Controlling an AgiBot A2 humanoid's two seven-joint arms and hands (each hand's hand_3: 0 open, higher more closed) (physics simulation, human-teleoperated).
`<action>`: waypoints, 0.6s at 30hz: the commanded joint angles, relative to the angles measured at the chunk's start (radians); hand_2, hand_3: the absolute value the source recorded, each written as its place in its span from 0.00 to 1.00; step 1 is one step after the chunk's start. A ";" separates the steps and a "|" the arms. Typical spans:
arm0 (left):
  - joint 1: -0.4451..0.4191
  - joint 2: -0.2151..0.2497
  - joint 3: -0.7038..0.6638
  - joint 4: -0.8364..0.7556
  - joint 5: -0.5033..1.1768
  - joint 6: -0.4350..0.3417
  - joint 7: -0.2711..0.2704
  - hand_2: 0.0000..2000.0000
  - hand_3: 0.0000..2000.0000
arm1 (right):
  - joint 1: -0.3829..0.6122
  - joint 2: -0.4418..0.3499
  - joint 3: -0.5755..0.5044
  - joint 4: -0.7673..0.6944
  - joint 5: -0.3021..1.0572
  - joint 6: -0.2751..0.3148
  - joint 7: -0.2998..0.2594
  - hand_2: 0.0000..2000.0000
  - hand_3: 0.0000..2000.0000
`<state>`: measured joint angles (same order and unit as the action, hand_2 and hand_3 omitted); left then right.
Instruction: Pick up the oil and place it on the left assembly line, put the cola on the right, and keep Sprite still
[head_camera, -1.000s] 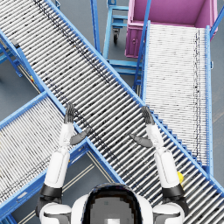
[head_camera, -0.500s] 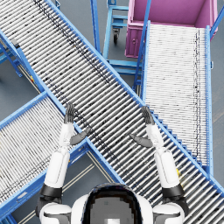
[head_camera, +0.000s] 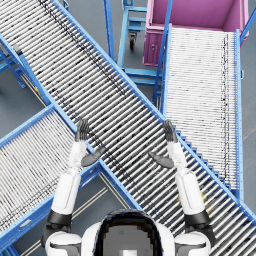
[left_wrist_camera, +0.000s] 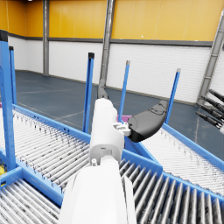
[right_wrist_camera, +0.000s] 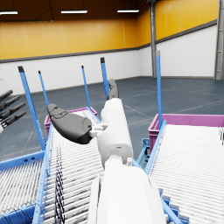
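**Both hands empty over the roller lines; task items not seen**

No view lets the oil, cola or Sprite be made out. In the left wrist view a yellow sliver (left_wrist_camera: 2, 169) is cut off by the frame edge, and what it is cannot be told. The left hand (head_camera: 82, 136) and right hand (head_camera: 169, 135) hover with fingers spread, grasping nothing, above the central roller conveyor (head_camera: 125, 110), which runs diagonally. The left assembly line (head_camera: 30, 165) branches off beside it. The right assembly line (head_camera: 200, 90) ends at a pink bin (head_camera: 200, 12). The floor (head_camera: 15, 100) is grey and the walls (right_wrist_camera: 65, 39) yellow and white.
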<state>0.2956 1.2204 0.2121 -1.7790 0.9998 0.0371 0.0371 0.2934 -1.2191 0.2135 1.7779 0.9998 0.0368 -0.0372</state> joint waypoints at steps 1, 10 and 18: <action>0.025 0.015 -0.042 -0.005 0.000 -0.011 -0.010 0.00 0.00 | 0.025 -0.016 -0.025 0.002 0.000 -0.010 0.011 0.00 0.00; 0.082 0.053 -0.162 -0.045 0.000 -0.036 -0.036 0.00 0.00 | 0.094 -0.069 -0.109 0.053 0.000 -0.035 0.036 0.00 0.00; 0.102 0.069 -0.244 -0.047 0.088 -0.037 -0.037 0.00 0.00 | 0.133 -0.098 -0.151 0.060 0.043 -0.037 0.037 0.00 0.00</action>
<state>0.3750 1.2903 -0.0043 -1.8216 1.1320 0.0001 0.0001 0.4024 -1.3139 0.0803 1.8310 1.0876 0.0001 -0.0001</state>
